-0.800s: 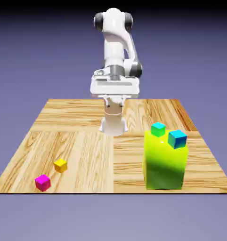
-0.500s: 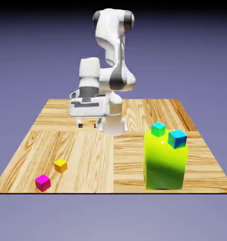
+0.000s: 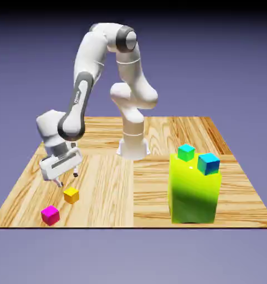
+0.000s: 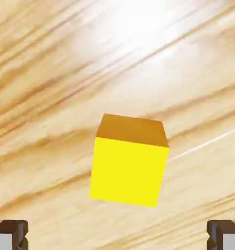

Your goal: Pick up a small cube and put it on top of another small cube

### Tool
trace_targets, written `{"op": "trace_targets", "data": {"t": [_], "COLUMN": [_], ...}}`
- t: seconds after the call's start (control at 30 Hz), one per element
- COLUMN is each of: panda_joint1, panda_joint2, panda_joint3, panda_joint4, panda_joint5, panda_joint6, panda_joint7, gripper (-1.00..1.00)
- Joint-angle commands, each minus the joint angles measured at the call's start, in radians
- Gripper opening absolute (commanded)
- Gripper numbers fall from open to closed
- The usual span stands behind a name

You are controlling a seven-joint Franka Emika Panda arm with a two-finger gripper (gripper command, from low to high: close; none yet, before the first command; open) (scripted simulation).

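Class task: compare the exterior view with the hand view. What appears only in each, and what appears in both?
Only the exterior view shows the arm, the big green block and the teal cube and blue cube on it. Only the hand view shows the fingertips up close. Both show the yellow cube, the magenta cube, the wooden table and the gripper.

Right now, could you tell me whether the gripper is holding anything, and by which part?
Nothing is held: the open gripper hovers above the yellow-orange cube.

White arm (image 3: 86, 66) with rounded links, dark grey joint bands, small dark lettering; white gripper (image 3: 67, 177), small grey fingertips (image 4: 9, 235).
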Motion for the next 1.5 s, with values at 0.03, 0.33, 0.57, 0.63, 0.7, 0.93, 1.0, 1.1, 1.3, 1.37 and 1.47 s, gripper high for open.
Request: {"op": "trace_targets", "data": {"t": [0.03,0.33,0.57,0.63,0.7,0.93,1.0,1.1,1.3,1.37,1.47], "panda_joint1": [-0.007,-0.008,0.029,0.049,0.069,0.138,0.157,0.187,0.231,0.246,0.261], "panda_joint2": [0.072,0.074,-0.015,-0.025,-0.035,-0.071,-0.081,-0.096,-0.119,-0.101,-0.082], "panda_joint3": [0.035,0.036,0.109,0.181,0.254,0.507,0.580,0.689,0.853,0.856,0.859], "panda_joint4": [0.024,0.025,0.076,0.126,0.177,0.354,0.405,0.480,0.595,0.526,0.459], "panda_joint5": [0.065,0.067,-0.069,-0.116,-0.162,-0.324,-0.371,-0.440,-0.545,-0.548,-0.551], "panda_joint6": [0.043,0.044,-0.092,-0.153,-0.214,-0.428,-0.489,-0.581,-0.719,-0.632,-0.547], "panda_joint7": [-0.051,-0.053,0.043,0.072,0.100,0.201,0.229,0.272,0.337,0.333,0.329], "gripper": [0.00,-1.00,-1.00,-1.00,-1.00,-1.00,-1.00,-1.00,-1.00,-1.00,1.00]}}
